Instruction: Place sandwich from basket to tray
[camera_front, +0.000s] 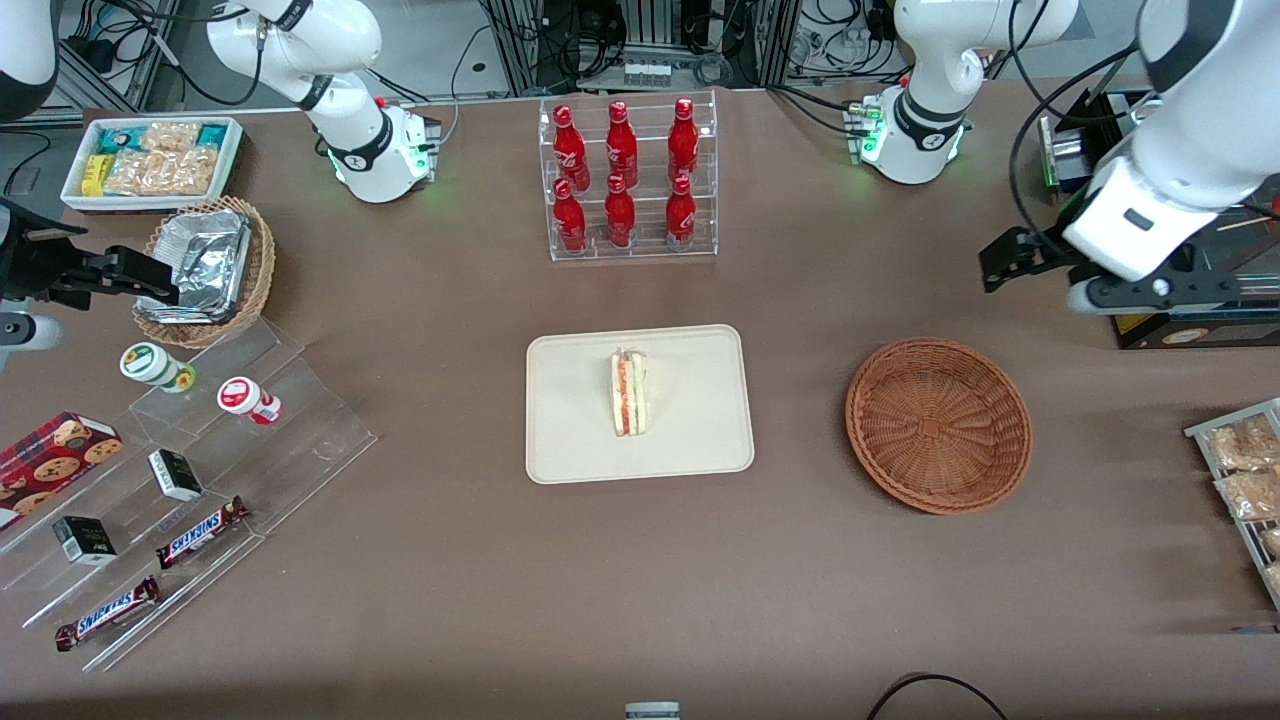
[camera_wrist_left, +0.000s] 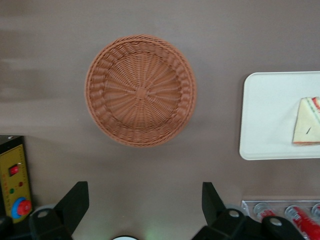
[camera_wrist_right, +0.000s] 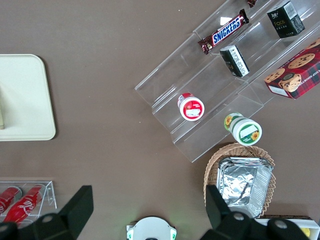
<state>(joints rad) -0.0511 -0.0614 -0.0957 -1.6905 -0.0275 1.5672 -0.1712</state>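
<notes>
- The sandwich (camera_front: 630, 392) lies on the tray (camera_front: 570, 440) at the centre of the front frame, cut edge up; the task looks done.
- The basket (camera_front: 938, 425), right of centre in that frame, holds nothing.
- The hand (camera_front: 1010, 262) hangs at the frame's right edge, high above the counter (camera_front: 450, 580) and clear of the basket, fingers (camera_wrist_left: 75, 202) spread wide with nothing between them.
- What is left is likely only the retreat: it should lift away without sweeping low over the basket or tray, so the sandwich stays flat inside the rim.
- Count: one sandwich, one tray, two brown baskets.
- Six red bottles (camera_front: 620, 175) stand in a clear rack at upper centre.
- Two Snickers bars (camera_front: 200, 532) lie on clear steps at lower left, with two small tubs (camera_front: 250, 400) above them.
</notes>
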